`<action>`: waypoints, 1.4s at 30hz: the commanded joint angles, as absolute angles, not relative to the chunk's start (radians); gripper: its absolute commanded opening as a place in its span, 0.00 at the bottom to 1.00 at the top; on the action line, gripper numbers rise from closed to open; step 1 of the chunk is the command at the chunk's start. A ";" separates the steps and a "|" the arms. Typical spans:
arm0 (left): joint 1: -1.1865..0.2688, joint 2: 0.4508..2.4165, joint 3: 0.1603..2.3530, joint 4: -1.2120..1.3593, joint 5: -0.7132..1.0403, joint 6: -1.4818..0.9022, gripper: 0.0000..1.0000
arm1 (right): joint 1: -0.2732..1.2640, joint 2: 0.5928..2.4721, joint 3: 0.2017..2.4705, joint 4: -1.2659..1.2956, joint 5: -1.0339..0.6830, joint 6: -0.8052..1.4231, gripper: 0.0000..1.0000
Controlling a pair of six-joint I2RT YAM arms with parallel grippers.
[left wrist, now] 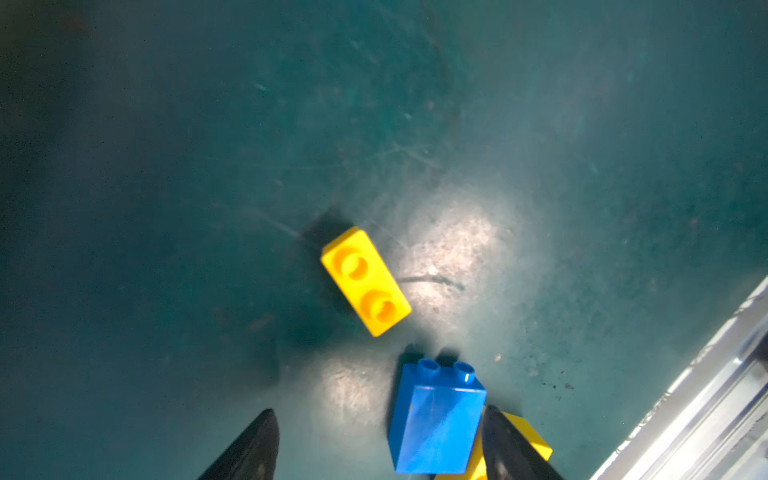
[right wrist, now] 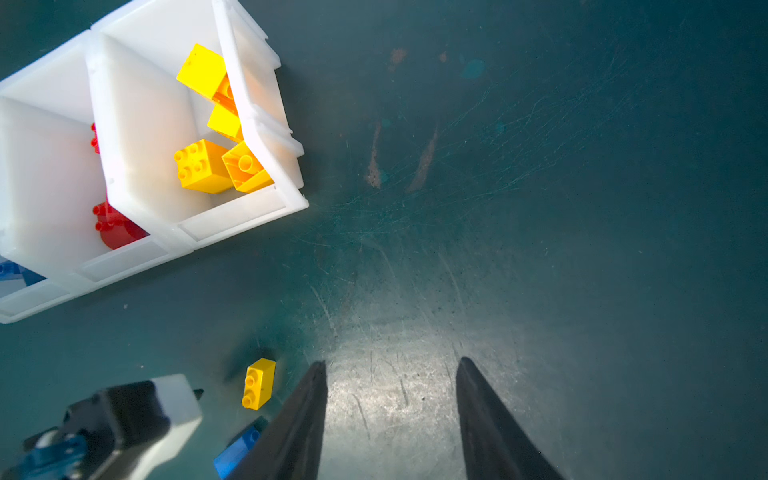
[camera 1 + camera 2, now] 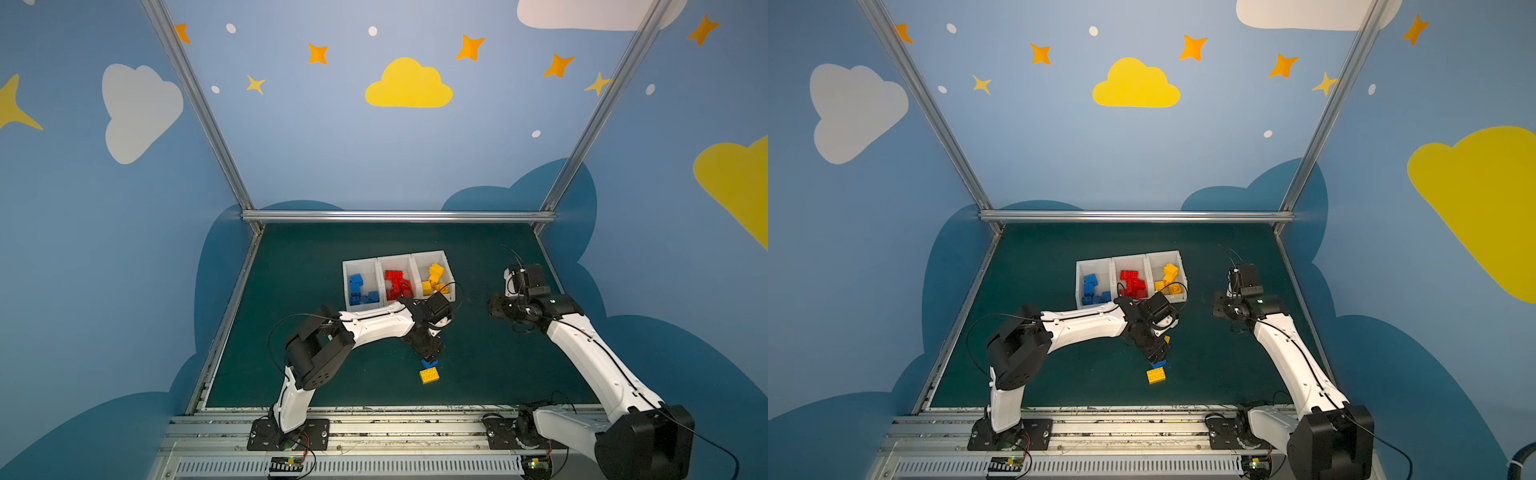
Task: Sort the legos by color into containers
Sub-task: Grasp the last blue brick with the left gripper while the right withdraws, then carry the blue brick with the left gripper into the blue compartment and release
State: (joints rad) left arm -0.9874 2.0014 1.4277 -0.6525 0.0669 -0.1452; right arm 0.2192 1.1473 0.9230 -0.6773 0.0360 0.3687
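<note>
A blue lego (image 1: 436, 419) lies on the green mat between the fingers of my left gripper (image 1: 380, 411). It touches one finger (image 1: 507, 449); the other stands well apart, so the gripper is open. A flat yellow lego (image 3: 429, 375) lies just beyond the blue one (image 3: 429, 363), partly behind that finger. A small yellow lego (image 1: 365, 280) lies loose nearby on the mat (image 2: 258, 383). The white three-part container (image 3: 397, 255) holds blue, red and yellow legos, one colour in each part. My right gripper (image 2: 391, 361) hangs open over bare mat to the right of the container.
The left forearm (image 3: 374, 322) crosses in front of the container's near wall. Metal rails (image 3: 399, 216) edge the mat at the back and sides, and another rail (image 1: 706, 395) runs close to the blue lego. Bare mat lies to the right of the container.
</note>
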 commanded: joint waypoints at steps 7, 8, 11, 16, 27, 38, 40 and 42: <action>-1.018 2.090 1.511 -0.732 0.042 -0.115 0.64 | 0.216 1.109 0.882 -0.634 0.049 0.393 0.51; -1.020 2.094 1.514 -0.733 0.036 -0.114 0.63 | 0.216 1.105 0.879 -0.633 0.050 0.394 0.51; -1.023 2.100 1.516 -0.737 0.027 -0.114 0.59 | 0.216 1.097 0.866 -0.621 0.054 0.395 0.51; -1.023 2.105 1.509 -0.748 0.015 -0.116 0.52 | 0.216 1.079 0.843 -0.592 0.055 0.395 0.52; -1.024 2.085 1.488 -0.746 -0.024 -0.140 0.37 | 0.216 1.051 0.819 -0.576 0.063 0.387 0.52; -1.005 2.005 1.453 -0.730 -0.057 -0.181 0.34 | 0.216 1.029 0.816 -0.581 0.073 0.381 0.52; -0.988 1.979 1.447 -0.727 -0.053 -0.188 0.33 | 0.216 1.022 0.812 -0.580 0.078 0.380 0.52; -0.964 1.952 1.440 -0.724 -0.031 -0.196 0.33 | 0.216 1.016 0.810 -0.577 0.079 0.379 0.52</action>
State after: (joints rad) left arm -0.9943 2.0155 1.4452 -0.7132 -0.0406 -0.1749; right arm 0.2176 1.0374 0.8238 -0.5816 0.0643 0.3851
